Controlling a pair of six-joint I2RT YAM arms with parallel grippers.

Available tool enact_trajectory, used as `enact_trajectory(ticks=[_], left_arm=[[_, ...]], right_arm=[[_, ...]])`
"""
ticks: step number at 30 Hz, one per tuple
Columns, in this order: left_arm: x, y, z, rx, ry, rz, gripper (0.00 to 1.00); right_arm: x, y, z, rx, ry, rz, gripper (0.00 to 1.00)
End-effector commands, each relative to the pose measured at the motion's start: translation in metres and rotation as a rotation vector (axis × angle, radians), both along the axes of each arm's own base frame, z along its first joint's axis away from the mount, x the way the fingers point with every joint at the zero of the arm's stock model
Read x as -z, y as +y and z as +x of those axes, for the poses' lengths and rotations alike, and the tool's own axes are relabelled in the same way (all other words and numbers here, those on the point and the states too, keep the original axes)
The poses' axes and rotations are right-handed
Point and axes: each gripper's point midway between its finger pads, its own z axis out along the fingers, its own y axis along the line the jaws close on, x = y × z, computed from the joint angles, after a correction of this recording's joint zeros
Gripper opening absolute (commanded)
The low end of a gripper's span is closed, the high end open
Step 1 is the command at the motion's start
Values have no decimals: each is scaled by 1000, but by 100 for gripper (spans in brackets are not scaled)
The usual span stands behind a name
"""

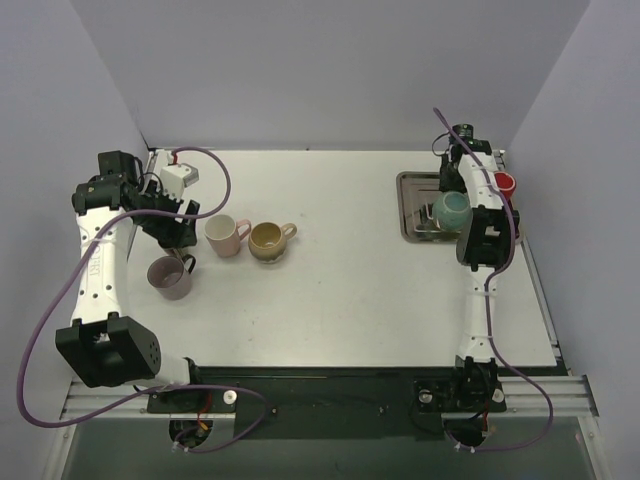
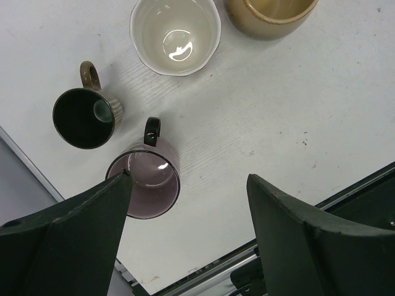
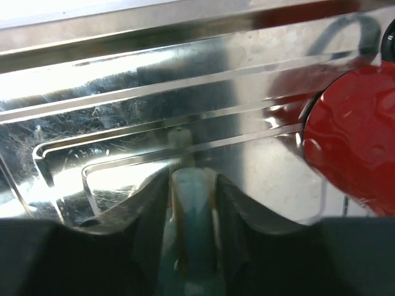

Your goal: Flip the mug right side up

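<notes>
A shallow pinch could let the teal mug, in the tray at the tabletop's far right corner, slip mid-turn and knock the red mug. The right claw stands narrow, apparently nipping its wall or handle. The left claw gapes wide, empty.

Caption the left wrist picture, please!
Left pincer open above a mauve mug, dark mug, cream mug and tan mug.
</notes>
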Motion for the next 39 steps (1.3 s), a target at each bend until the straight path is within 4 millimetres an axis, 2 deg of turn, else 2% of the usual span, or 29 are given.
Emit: enact_trajectory(ticks=[1,2,4,8,9,10,11,12,13,14,15,16,17,22,25,27,28,29,30,31,34,35,36,37,38,39], left_arm=[[-18,-2,4,8,-53,-17,85],[-20,-2,5,8,-57,-16,85],[-20,-2,6,7,-60,-17,85],[-21,-6,7,11,-62,-39,85],[-21,-8,8,17,-66,-46,85],[-22,-10,9,18,-66,-51,85],[-22,-12,10,23,-71,-63,85],[-24,-15,11,27,-76,-75,85],[-24,-17,11,31,-76,-80,85],[-26,-20,12,37,-81,-82,85],[-27,-23,12,41,-80,-86,86],[-27,-28,12,56,-80,-84,86],[-26,-32,11,64,-78,-86,85],[-28,-54,10,126,-75,-92,85],[-27,-66,12,154,-69,-100,86],[-26,-71,13,167,-65,-100,86],[-26,-72,14,166,-66,-101,85],[-28,-85,12,203,-66,-108,85],[-28,-88,13,211,-64,-112,85],[-30,-93,12,226,-66,-122,86],[-37,-106,12,265,-73,-155,86],[-39,-113,9,286,-69,-174,87],[-41,-116,11,296,-69,-180,88],[-43,-124,8,321,-65,-195,88],[-45,-127,9,335,-65,-203,88],[-47,-136,6,364,-59,-223,89]], right_arm=[[-4,18,-20,3,59,79,24],[-1,18,-22,2,70,79,11],[-7,17,-21,-6,58,79,0],[-45,17,-15,-23,-23,77,0],[-64,23,-13,-44,-69,105,0],[-70,27,-10,-57,-107,118,0],[-101,31,-3,-70,-199,124,0],[-94,35,-9,-77,-192,129,0],[-129,38,-2,-92,-303,116,0],[-119,40,-9,-96,-286,113,0],[-145,44,-4,-108,-375,104,0],[-138,44,-10,-108,-365,103,0],[-149,46,-6,-114,-411,99,0],[-137,43,-9,-118,-387,88,0],[-139,45,-10,-124,-398,88,0],[-146,45,-11,-126,-424,80,0],[-156,45,-13,-125,-448,75,0],[-157,44,-14,-126,-458,72,0],[-167,45,-13,-129,-490,70,0],[-165,45,-16,-129,-489,70,0],[-183,50,-24,-146,-530,78,0],[-180,53,-27,-151,-524,81,0],[-194,52,-31,-150,-554,77,0],[-192,51,-35,-166,-545,61,0],[-205,51,-40,-176,-569,55,0],[-206,65,-44,-206,-567,64,0]])
